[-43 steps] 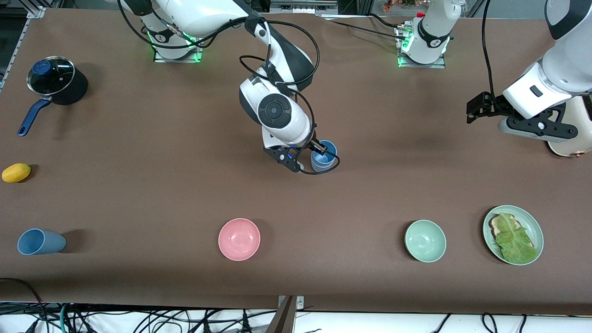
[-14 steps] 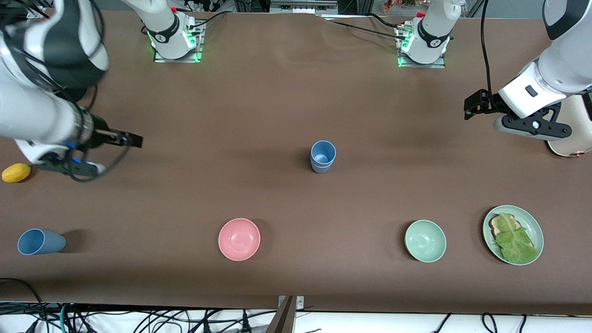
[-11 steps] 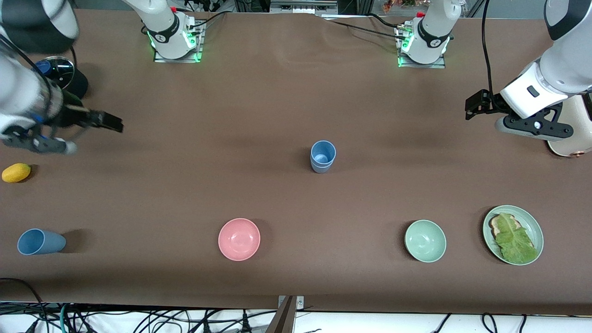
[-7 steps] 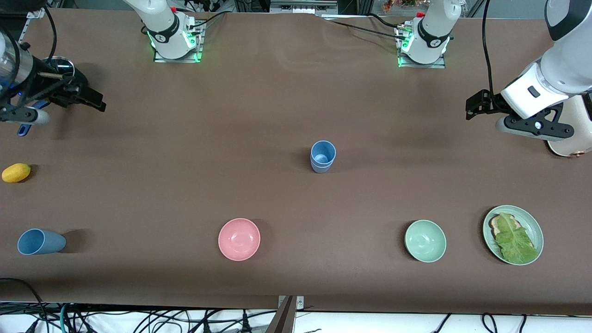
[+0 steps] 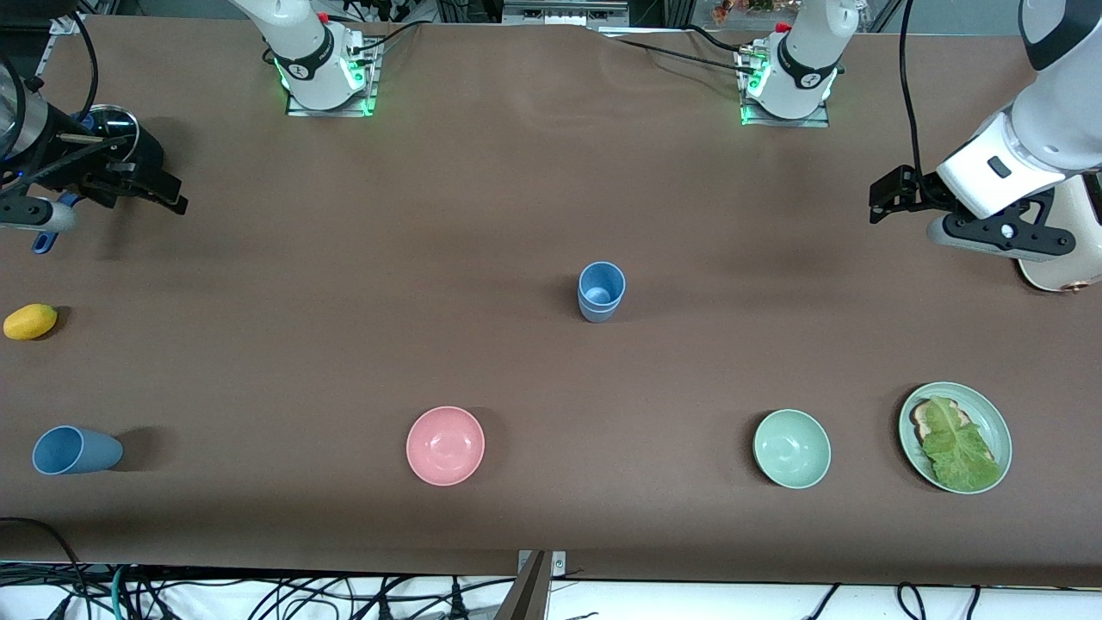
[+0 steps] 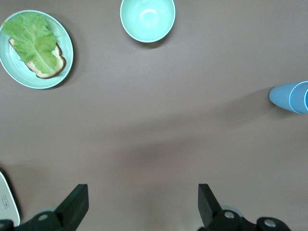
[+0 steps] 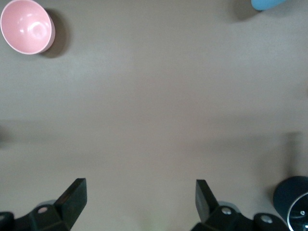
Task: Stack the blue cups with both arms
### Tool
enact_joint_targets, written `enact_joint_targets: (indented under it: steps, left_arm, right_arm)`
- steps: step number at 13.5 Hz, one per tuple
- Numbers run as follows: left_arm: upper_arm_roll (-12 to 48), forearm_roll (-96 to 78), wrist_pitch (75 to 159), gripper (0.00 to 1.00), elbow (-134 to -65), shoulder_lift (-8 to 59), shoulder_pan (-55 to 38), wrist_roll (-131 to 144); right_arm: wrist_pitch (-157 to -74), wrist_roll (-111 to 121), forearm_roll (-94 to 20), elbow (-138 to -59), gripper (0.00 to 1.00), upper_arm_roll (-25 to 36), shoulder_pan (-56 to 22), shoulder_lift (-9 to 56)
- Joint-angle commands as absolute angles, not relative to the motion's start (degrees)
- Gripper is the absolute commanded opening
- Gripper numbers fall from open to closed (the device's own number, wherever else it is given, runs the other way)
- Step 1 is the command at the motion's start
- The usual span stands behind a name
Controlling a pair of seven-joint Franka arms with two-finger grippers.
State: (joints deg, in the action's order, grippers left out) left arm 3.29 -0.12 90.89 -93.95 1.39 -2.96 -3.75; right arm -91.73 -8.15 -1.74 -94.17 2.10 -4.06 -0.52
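Note:
Two blue cups (image 5: 601, 291) stand nested in one upright stack at the middle of the table; the stack also shows in the left wrist view (image 6: 291, 96). A third blue cup (image 5: 76, 450) lies on its side near the front edge at the right arm's end; its edge shows in the right wrist view (image 7: 269, 4). My right gripper (image 5: 168, 195) is open and empty over the table beside the pot; its view (image 7: 139, 199) shows bare table between the fingers. My left gripper (image 5: 887, 198) is open and empty over the left arm's end (image 6: 142, 207).
A black pot (image 5: 108, 151) with a glass lid and a yellow fruit (image 5: 30, 321) lie at the right arm's end. A pink bowl (image 5: 445, 445), a pale green bowl (image 5: 792, 449) and a green plate (image 5: 990, 405) with toast and lettuce sit along the front. A white appliance (image 5: 1063, 254) stands under the left arm.
My right gripper let go of the cup stack, swung away to the right arm's end of the table and now hangs beside the pot. The left arm barely moved.

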Motion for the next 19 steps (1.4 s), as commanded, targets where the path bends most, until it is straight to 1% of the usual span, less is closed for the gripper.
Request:
enact_joint_targets:
  steps: [1,6,19]
  left_arm:
    - [3.4,-0.4,89.6,1.0,-89.6,3.9,-3.4,-3.5]
    - [3.2,-1.1,89.4,1.0,-90.1,3.0,-0.6,-2.8]
    - [3.4,-1.1,88.9,1.0,-90.0,2.9,-0.7,-2.8]
  right_arm:
    - [-93.0,-7.1,-1.1,-95.1,1.0,1.2,-1.9,-0.8]
    - [-92.5,-7.0,-1.1,-92.4,1.0,1.3,-1.9,1.8]
    - [-92.4,-7.1,-1.1,-92.4,1.0,1.3,-1.9,1.9]
